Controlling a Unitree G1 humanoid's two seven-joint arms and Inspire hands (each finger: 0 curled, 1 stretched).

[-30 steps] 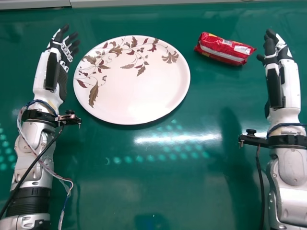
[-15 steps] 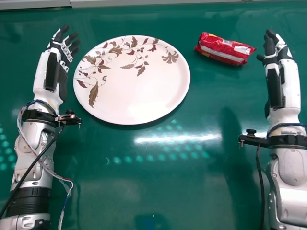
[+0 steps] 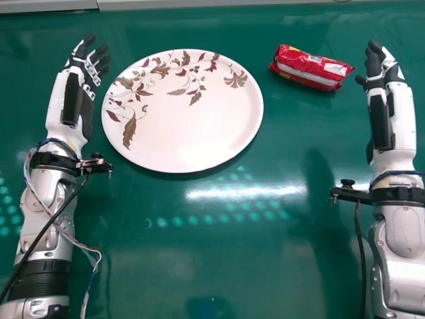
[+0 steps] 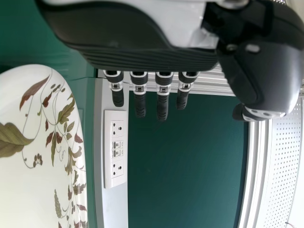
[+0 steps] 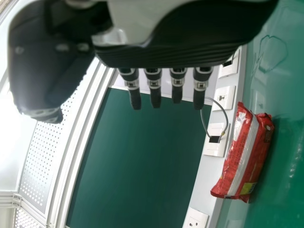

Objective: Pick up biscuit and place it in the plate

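Left hand (image 3: pixel 81 74): released, fingers extended and slightly spread, thumb out to the side. Right hand (image 3: pixel 386 80): also released, fingers extended, thumb apart from them. Both grasps free, neither hand touching plate or packet.

Plate (image 3: pixel 192 126): big, round, white, flat on the green table (image 3: pixel 285 266), right beside the left hand. Brown and dark red leaf print along its far and left parts, pale surface elsewhere.

Biscuit packet (image 3: pixel 307 68): red wrapper, pale band along its side, lying on the table outside the plate. Sits between plate and right hand, nearer the right hand, apart from both. Skewed a bit, left end farther from the robot than the right end.

Plate lies between left hand and packet. Dark cable (image 3: pixel 45 227) runs along the left forearm. Clamp mount (image 3: pixel 353 194) sticks out inward at the right wrist. Left wrist view has a white socket panel (image 4: pixel 116 166) past the table edge; right wrist view has a loose grey wire loop by more sockets (image 5: pixel 224 98).
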